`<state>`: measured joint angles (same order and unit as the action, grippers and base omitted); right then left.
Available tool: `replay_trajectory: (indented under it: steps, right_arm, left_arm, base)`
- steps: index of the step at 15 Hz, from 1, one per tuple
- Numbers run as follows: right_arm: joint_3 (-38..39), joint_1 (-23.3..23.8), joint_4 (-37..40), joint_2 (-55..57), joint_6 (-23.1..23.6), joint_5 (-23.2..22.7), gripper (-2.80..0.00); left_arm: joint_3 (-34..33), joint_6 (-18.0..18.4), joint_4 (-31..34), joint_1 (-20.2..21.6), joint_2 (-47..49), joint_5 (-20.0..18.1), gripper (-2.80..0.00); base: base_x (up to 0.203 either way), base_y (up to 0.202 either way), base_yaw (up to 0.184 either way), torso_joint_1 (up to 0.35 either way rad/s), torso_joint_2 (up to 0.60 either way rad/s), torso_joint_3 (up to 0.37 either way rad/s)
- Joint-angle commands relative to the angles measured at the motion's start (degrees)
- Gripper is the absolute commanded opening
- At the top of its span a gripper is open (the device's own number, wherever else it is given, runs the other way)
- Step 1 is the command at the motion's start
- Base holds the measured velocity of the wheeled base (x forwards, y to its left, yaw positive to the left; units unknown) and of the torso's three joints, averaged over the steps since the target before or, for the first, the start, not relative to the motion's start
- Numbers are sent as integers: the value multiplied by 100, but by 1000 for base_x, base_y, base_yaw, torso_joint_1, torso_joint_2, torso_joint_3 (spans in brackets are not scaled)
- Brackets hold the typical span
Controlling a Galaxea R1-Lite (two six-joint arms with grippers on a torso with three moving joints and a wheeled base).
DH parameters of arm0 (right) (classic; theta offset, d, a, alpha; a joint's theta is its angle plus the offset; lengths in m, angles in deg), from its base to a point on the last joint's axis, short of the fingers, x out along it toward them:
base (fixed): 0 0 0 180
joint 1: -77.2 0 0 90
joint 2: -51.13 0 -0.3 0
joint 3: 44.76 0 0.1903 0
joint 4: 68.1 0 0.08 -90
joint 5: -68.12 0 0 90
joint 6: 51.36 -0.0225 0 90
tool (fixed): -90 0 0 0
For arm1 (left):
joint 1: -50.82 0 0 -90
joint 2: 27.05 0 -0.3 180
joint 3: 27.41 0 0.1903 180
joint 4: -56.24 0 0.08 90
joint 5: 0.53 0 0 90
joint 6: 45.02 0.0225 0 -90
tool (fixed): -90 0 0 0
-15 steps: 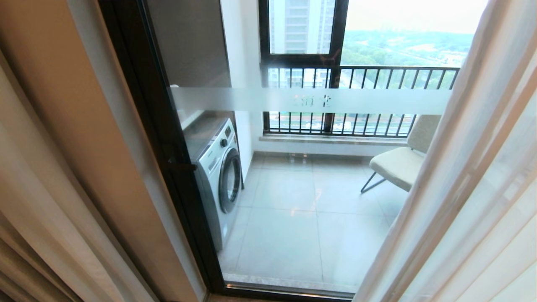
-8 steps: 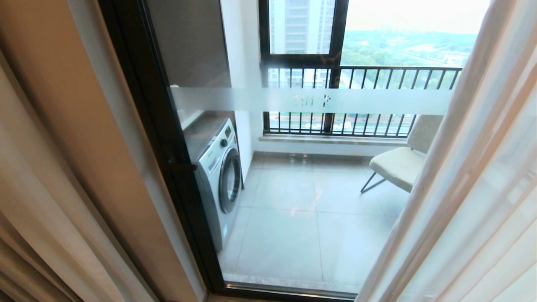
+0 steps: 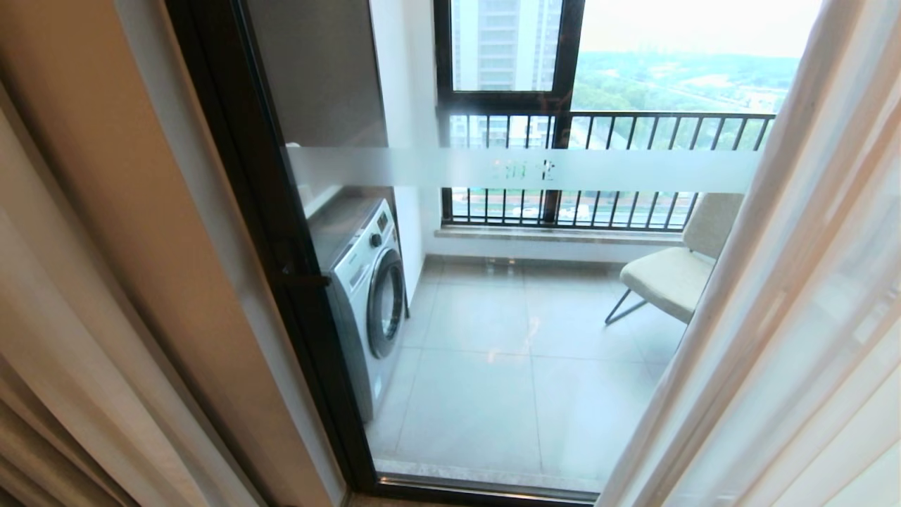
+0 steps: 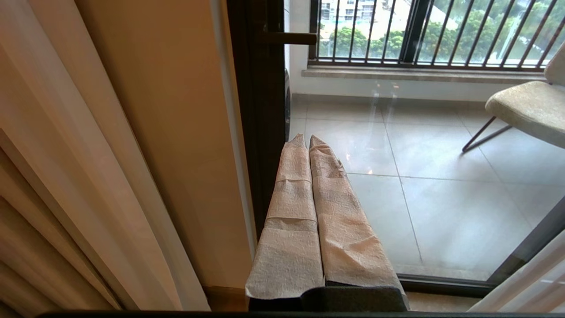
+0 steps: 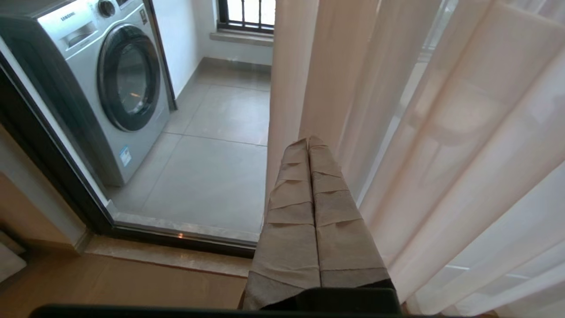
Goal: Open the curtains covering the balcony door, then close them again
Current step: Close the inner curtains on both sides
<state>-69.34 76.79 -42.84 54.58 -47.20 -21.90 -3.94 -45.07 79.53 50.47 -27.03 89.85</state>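
The curtains hang parted. A beige drape [image 3: 63, 296] is bunched on the left and a cream sheer [image 3: 795, 310] hangs on the right. Between them shows the balcony door [image 3: 267, 232], glass in a black frame with a frosted strip [image 3: 521, 169] across it. Neither arm appears in the head view. My left gripper [image 4: 307, 138], wrapped in tape, is shut and empty, pointing at the door frame [image 4: 260, 110] beside the drape [image 4: 66, 176]. My right gripper [image 5: 308, 140] is shut and empty, its tips just in front of the sheer's [image 5: 423, 132] edge; touching or not, I cannot tell.
Behind the glass stand a washing machine [image 3: 366, 296] on the left and a pale chair [image 3: 669, 274] on the right, on a tiled balcony floor. A railed window [image 3: 605, 169] closes the balcony's far side. A wall strip [image 3: 141, 211] sits left of the frame.
The sheer's edge on the right has drifted slightly rightwards, uncovering a little more glass. Everything else in the head view stays the same.
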Motion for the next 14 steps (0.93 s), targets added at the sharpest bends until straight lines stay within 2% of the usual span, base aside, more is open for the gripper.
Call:
replay_trajectory:
  steps: [1, 5, 8, 14]
  right_arm:
    - [24, 15, 21, -336, -3, -42, -280]
    - [33, 15, 12, -339, -46, -33, -280]
    - [51, 15, -14, -336, -433, 2, -280]
    - [51, 15, -14, -336, -433, 2, -280]
  left_arm:
    - [-8, -4, -1, 0, -2, 6, -280]
    - [-1, -4, -1, 0, -2, 6, -280]
    - [-1, -4, -1, 0, -2, 6, -280]
    - [-1, -4, -1, 0, -2, 6, -280]
  base:
    - [0, 0, 0, 0, 0, 0]
    - [0, 0, 0, 0, 0, 0]
    - [0, 0, 0, 0, 0, 0]
    - [0, 0, 0, 0, 0, 0]
